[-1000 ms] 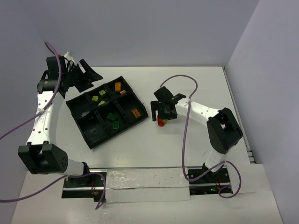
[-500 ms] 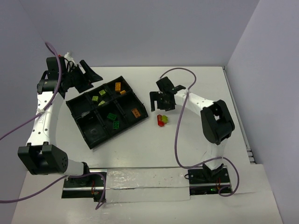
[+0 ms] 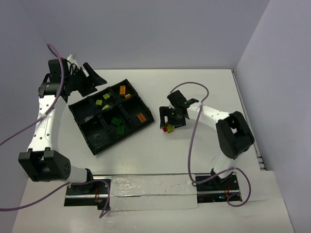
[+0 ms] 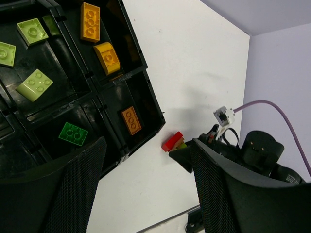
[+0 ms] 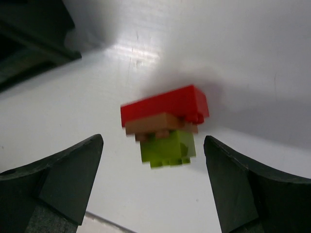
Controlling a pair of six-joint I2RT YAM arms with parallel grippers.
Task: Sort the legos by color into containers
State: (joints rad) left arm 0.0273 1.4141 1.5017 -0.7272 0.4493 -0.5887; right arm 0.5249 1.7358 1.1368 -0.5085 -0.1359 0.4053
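Note:
A small stack of legos (image 3: pixel 168 127), red over tan-orange over yellow-green, lies on the white table right of the black tray (image 3: pixel 86 123). It shows in the right wrist view (image 5: pixel 165 127) and the left wrist view (image 4: pixel 173 141). My right gripper (image 3: pixel 171 121) is open right over the stack, one finger on each side, not touching it (image 5: pixel 151 184). My left gripper (image 3: pixel 91 77) is open and empty beyond the tray's far left corner (image 4: pixel 146 189). The tray's compartments hold orange (image 3: pixel 141 117), green (image 3: pixel 116 121) and yellow-green (image 3: pixel 99 103) legos.
The side walls close the table in at the left and right. A purple cable (image 3: pixel 194 131) loops off the right arm above the table. The arm bases and a taped strip (image 3: pixel 150 187) lie along the near edge.
My right gripper had drawn back from the lego stack, which stayed on the table, and has now come back down over it. The left arm has not moved.

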